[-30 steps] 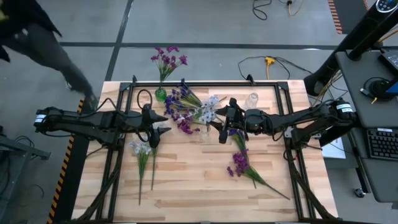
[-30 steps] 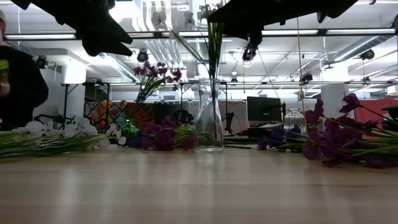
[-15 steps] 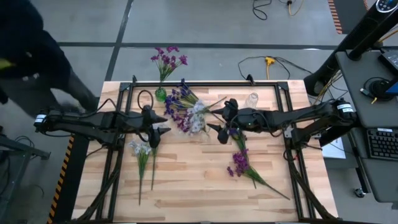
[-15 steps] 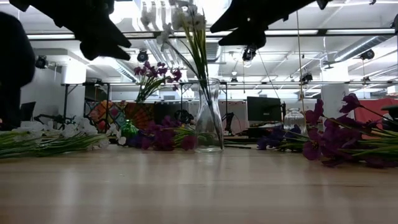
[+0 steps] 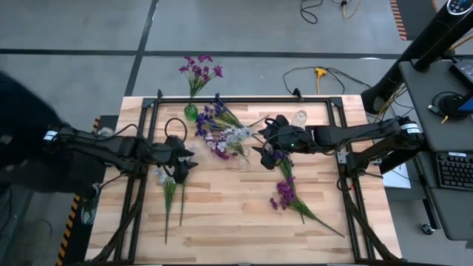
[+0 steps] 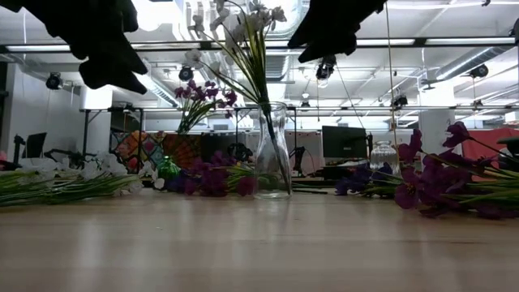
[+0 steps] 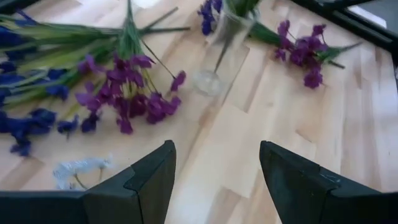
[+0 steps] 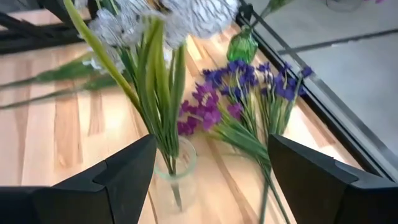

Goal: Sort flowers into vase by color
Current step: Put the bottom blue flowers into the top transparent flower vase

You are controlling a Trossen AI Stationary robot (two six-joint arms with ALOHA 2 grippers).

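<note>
1. My right gripper [image 5: 260,140] hangs over the middle of the table [image 5: 236,222], fingers spread wide and holding nothing, just beside the clear glass vase [image 6: 273,154].
2. The pale white-lavender spray [image 6: 243,32] stands in that vase, stems down in the glass and leaning toward my left arm's side; in the right wrist view its green stems [image 8: 158,93] rise between my two dark fingers without touching them.
3. My left gripper [image 5: 179,157] hovers above the left half of the table, fingers apart and empty; a second pale white spray [image 5: 167,181] lies flat on the wood directly under and in front of it.
4. Between the two grippers, behind the vase, a heap of blue-violet and magenta sprays [image 5: 214,125] lies on the table, blossoms toward the centre.
5. A small green vase [image 5: 191,112] at the table's far edge holds magenta flowers [image 5: 198,70].
6. Another magenta spray [image 5: 290,193] lies on the right half, close below my right gripper.
7. A small empty clear jar [image 5: 299,118] stands near the far edge, beside my right arm.
</note>
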